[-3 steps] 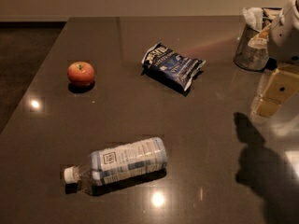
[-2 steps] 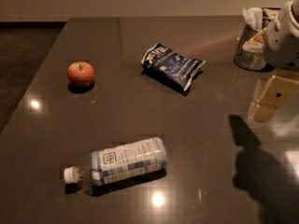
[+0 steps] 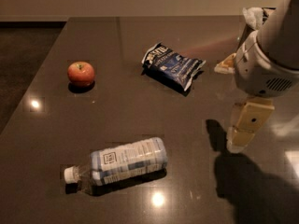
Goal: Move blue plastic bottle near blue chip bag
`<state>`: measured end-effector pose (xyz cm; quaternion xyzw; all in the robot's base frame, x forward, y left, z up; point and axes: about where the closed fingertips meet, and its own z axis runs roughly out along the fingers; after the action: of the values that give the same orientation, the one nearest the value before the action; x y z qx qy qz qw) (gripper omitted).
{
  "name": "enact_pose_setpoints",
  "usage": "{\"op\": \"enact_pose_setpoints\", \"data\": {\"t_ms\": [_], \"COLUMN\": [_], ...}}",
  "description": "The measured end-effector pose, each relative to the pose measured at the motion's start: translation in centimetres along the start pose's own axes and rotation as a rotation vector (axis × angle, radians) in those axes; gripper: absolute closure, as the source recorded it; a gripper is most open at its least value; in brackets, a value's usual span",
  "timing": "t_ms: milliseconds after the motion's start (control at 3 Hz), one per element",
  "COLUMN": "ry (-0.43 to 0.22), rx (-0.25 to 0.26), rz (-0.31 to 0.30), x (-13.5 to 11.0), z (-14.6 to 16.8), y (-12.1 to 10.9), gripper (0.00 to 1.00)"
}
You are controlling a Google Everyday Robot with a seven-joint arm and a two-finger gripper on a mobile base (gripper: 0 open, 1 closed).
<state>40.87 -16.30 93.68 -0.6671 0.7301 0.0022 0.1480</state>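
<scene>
The blue plastic bottle (image 3: 124,161) lies on its side near the table's front left, with its white cap pointing left. The blue chip bag (image 3: 174,67) lies flat at the table's middle back, well apart from the bottle. My gripper (image 3: 243,134) hangs from the white arm (image 3: 268,55) at the right, above the table. It is to the right of the bottle and in front of and to the right of the bag. It touches neither and holds nothing that I can see.
A red apple (image 3: 81,73) sits at the left. A glass cup with white paper (image 3: 253,16) stands at the back right, mostly hidden behind the arm. The dark table (image 3: 140,115) ends at the left, with floor beyond.
The arm and gripper have moved left and lower over the table, and now cover most of the cup. The bottle, bag and apple have not moved.
</scene>
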Motion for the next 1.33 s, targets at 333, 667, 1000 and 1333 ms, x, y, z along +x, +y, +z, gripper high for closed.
{"op": "enact_pose_setpoints", "data": {"t_ms": [333, 667, 1000, 1333], "ry": [-0.019, -0.061, -0.097, -0.144], "rx": [-0.066, -0.126, -0.150, -0.157], "rz": [-0.052, -0.130, -0.191, -0.235], "x": [-1.7, -4.1, -5.8, -7.9], "z": [2.6, 4.5, 6.1, 8.0], "y": [1.5, 3.5, 5.4, 6.8], "gripper": [0.00, 0.00, 0.00, 0.00]}}
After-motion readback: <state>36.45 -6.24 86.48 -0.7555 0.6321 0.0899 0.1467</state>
